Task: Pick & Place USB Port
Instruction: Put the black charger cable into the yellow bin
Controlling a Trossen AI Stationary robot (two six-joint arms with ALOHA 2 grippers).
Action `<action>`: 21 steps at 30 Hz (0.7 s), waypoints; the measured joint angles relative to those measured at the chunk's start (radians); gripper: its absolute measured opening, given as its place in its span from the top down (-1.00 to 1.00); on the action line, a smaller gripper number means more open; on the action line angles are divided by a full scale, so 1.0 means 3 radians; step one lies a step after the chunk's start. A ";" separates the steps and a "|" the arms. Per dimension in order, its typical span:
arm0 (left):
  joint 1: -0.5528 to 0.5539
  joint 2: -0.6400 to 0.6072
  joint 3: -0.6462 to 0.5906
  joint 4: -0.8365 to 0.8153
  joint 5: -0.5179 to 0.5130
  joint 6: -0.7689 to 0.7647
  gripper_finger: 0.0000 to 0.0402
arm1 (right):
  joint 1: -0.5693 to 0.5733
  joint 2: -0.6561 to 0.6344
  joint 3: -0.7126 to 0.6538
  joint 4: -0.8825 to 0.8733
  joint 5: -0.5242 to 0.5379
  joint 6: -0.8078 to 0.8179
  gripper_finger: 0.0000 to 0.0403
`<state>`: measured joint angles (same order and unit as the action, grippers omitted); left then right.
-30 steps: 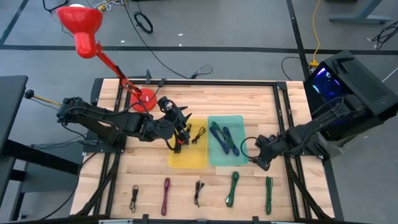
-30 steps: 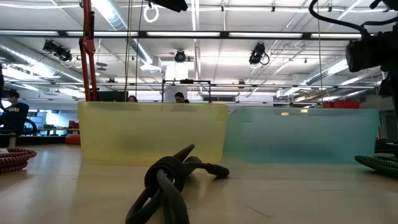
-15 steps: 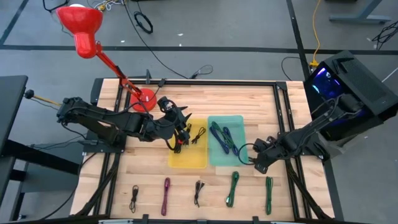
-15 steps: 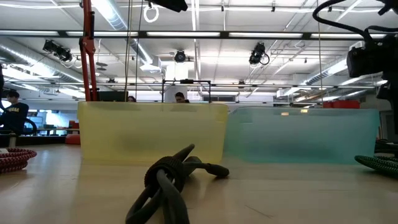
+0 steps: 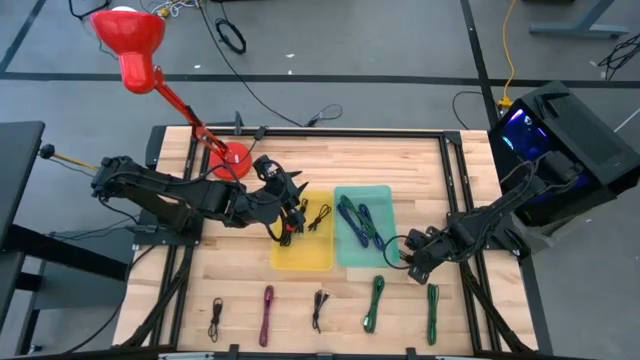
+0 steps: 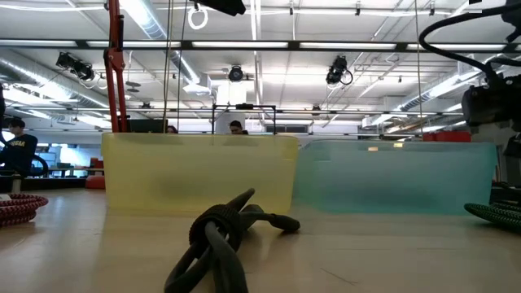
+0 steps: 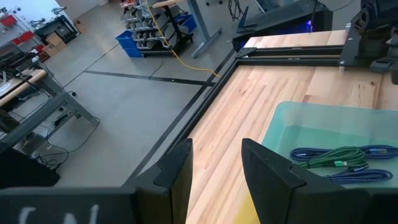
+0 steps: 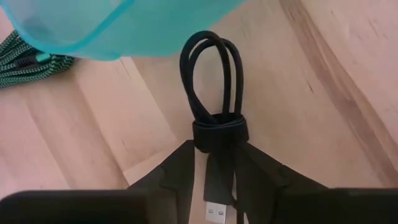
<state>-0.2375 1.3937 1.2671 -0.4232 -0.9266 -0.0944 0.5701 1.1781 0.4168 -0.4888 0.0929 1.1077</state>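
A coiled black USB cable [image 8: 211, 81], bound by a black strap, lies between the fingers of my part-open right gripper [image 8: 214, 168] just off the teal bin's [image 5: 362, 226] near right corner. In the high view the cable's loop [image 5: 393, 245] sticks out from my right gripper [image 5: 410, 256] toward the bin. Whether the cable touches the table I cannot tell. Over the yellow bin [image 5: 302, 250] hangs my left gripper [image 5: 288, 222], open, with nothing between its fingers [image 7: 177, 171]. A black cable [image 5: 320, 217] lies in the yellow bin, and blue and green cables [image 5: 358, 222] lie in the teal one. My right gripper has its two fingers parted on either side of the cable bundle just behind the strap [image 8: 219, 132], toward the plug end [image 8: 214, 214]. The fingers come steeply from above and lie along the bundle. The loop [image 8: 208, 46] points away from the fingers toward the teal bin.
Along the table's near edge lie a black cable [image 5: 216, 318], a purple one [image 5: 267, 313], another black one [image 5: 320, 308] and two green ones [image 5: 374, 302] [image 5: 432, 298]. A red lamp base [image 5: 232, 155] stands at the far left. Bare wood lies right of the teal bin.
My right gripper has sunk toward the table and shifted a little toward the near edge, coming down to the black cable beside the teal bin's corner. It has stayed part open, not yet closed on the cable.
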 joint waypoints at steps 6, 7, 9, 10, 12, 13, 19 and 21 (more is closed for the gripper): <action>0.0001 0.0000 0.0000 -0.0001 0.0000 0.0000 0.28 | 0.0000 0.0003 -0.0027 0.0015 0.0001 -0.0012 0.43; 0.0001 0.0000 0.0000 -0.0001 0.0001 0.0000 0.28 | 0.0000 0.0003 -0.0028 0.0019 -0.0001 -0.0017 0.43; 0.0001 0.0000 0.0000 -0.0001 0.0001 0.0000 0.28 | -0.0001 0.0004 -0.0031 0.0041 -0.0028 -0.0021 0.43; 0.0001 0.0000 0.0000 -0.0001 0.0001 0.0001 0.28 | -0.0001 0.0004 -0.0033 0.0063 -0.0050 -0.0029 0.43; 0.0002 0.0000 0.0000 -0.0001 0.0001 0.0001 0.28 | 0.0015 0.0005 -0.0035 0.0111 -0.0055 -0.0033 0.43; 0.0003 0.0000 0.0000 -0.0001 0.0001 0.0001 0.28 | 0.0026 0.0007 -0.0036 0.0115 -0.0043 -0.0042 0.43; 0.0003 0.0000 0.0000 -0.0001 0.0001 0.0002 0.28 | 0.0045 0.0012 -0.0088 0.0073 0.0000 0.0027 0.46; 0.0003 0.0000 0.0000 -0.0001 0.0001 0.0001 0.28 | 0.0057 0.0009 -0.0131 0.0155 -0.0027 0.0048 0.50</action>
<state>-0.2367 1.3937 1.2671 -0.4236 -0.9264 -0.0940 0.5873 1.1809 0.3774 -0.4423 0.0849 1.1221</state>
